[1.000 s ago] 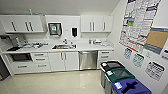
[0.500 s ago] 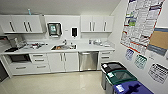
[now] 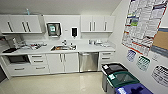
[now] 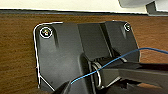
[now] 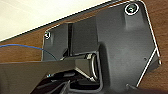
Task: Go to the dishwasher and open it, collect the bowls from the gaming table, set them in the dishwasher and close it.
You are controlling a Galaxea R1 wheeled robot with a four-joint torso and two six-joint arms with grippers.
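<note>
The dishwasher [image 3: 88, 62] is the brushed-steel front built under the white counter [image 3: 86, 49], right of the sink [image 3: 63, 47]. Its door is shut and it faces me across the pale floor [image 3: 55, 83], a few steps away and slightly to the right. The gaming table and the bowls are out of view. Both wrist views look past dark robot parts at a brown wood-grain surface [image 4: 17, 52] [image 5: 22, 50] with a thin blue wire [image 4: 140, 51] running across.
A black bin [image 3: 113, 68], a green bin [image 3: 122, 79] and a blue bin [image 3: 132, 89] line the right wall under the posters [image 3: 142, 25]. White cabinets [image 3: 61, 62] flank the dishwasher. A built-in oven [image 3: 15, 59] sits at far left.
The whole head picture has shifted only very slightly. Nothing in the kitchenette has moved and the dishwasher door stays shut.
</note>
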